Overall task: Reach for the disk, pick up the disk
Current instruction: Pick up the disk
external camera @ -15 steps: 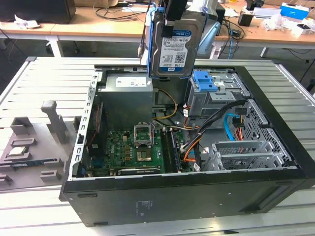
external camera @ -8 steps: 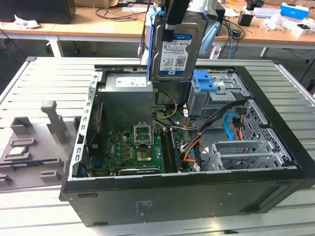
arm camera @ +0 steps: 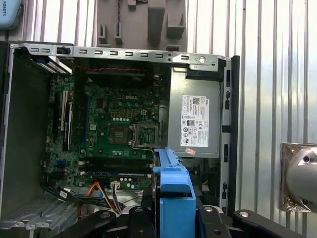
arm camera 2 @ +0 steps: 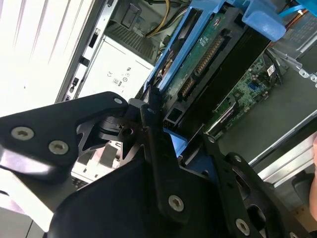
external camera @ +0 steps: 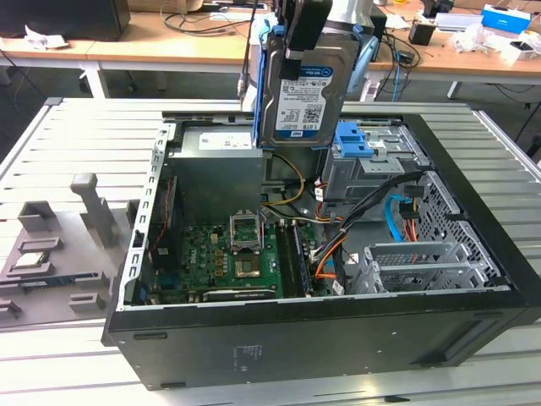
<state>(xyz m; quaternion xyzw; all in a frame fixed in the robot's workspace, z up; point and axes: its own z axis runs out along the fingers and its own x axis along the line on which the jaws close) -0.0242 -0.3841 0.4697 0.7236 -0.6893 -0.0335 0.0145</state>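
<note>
The disk hangs upright above the open computer case, its white-and-blue label facing the exterior view. Blue plastic rails run along its sides. My gripper comes down from above and is shut on the disk, one black finger lying across the top of the label. In the second wrist view the disk's green circuit board and a blue rail sit between my black fingers. In the first wrist view the blue rail end juts out over the case interior.
Below the disk lie the green motherboard, the grey power supply, a blue latch plate on the drive bay and a metal drive cage with cables. A grey fixture holding a chip sits at the exterior view's left.
</note>
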